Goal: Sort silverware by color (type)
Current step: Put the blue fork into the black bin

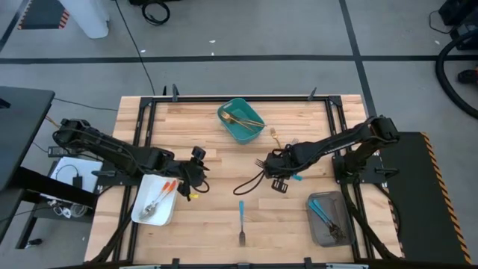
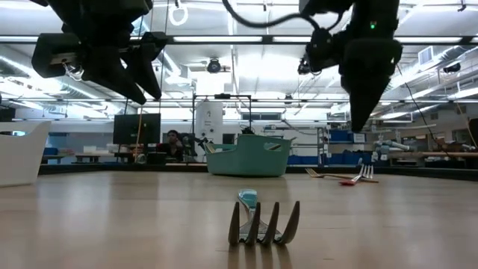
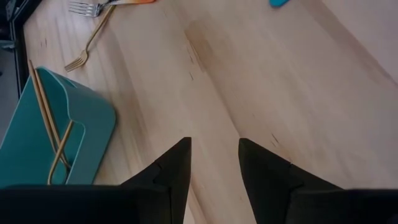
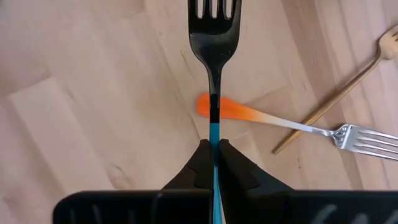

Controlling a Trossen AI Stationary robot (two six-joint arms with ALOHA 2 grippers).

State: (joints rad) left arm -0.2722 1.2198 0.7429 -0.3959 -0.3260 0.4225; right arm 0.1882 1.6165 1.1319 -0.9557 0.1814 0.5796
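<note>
My right gripper [image 4: 214,149] hangs above the middle of the table [image 1: 278,172], shut on a blue-handled fork [image 4: 213,37] with a dark head. Under it an orange-handled fork [image 4: 249,115] and a gold fork [image 4: 348,81] lie flat on the wood. Another blue-handled fork [image 1: 241,220] lies near the front edge, tines toward the low camera [image 2: 263,223]. My left gripper [image 3: 214,146] is open over bare wood beside the white tray [image 1: 196,178], with nothing between its fingers. My right gripper pinches the fork's blue handle [image 4: 214,132] between its two fingers. The fingers point steeply down and cross the fork's handle. The fork sticks out from them, roughly level, lifted clear of the table and of the orange-handled fork beneath.
A teal bin [image 1: 250,128] with gold utensils stands at the far middle. The white tray [image 1: 142,213] at the near left holds orange-handled forks. A grey tray [image 1: 315,224] at the near right holds blue-handled utensils. A blue-handled fork lies between the trays.
</note>
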